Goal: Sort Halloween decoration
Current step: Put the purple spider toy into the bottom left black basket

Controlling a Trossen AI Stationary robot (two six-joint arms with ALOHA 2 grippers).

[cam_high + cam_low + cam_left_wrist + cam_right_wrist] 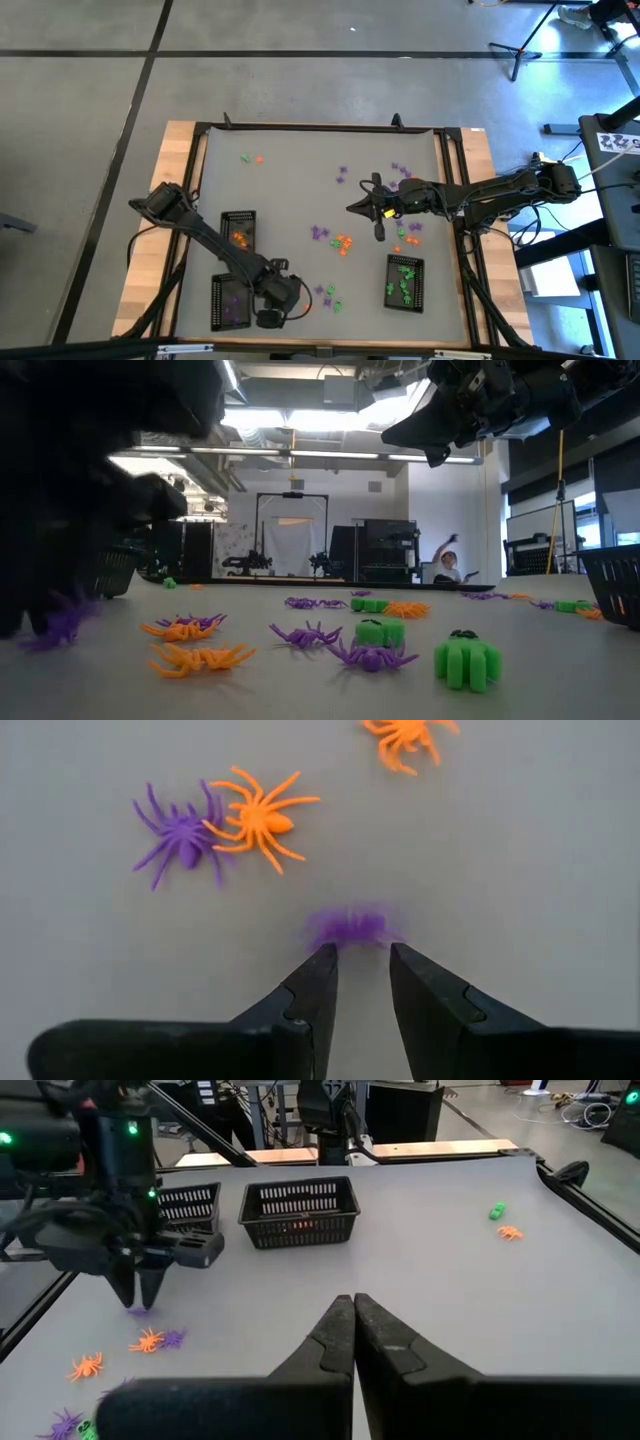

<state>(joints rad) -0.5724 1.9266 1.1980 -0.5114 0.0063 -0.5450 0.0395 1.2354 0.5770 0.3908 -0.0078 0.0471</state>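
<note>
Your Halloween decoration (371,654) is a scatter of tiny plastic pieces in orange, purple and green: most are spiders with thin splayed legs, and some green ones are chunkier, blocky shapes. They lie across the middle and right of the grey table (300,180), with a green and orange pair apart near the far left. You can also see orange pieces inside the upper left mesh tray (238,231), purple ones in the lower left tray (231,301) and green ones in the right tray (404,282). Your left gripper (361,952) sits low at the near edge, just beside the purple tray, its two fingers partly apart and a blurred purple spider (352,926) just beyond the tips; a purple spider (178,836) and an orange spider (258,818) lie touching each other on the table beyond it. Your right gripper (353,1302) hovers above the table's centre right with its fingers pressed together and nothing between them.
</note>
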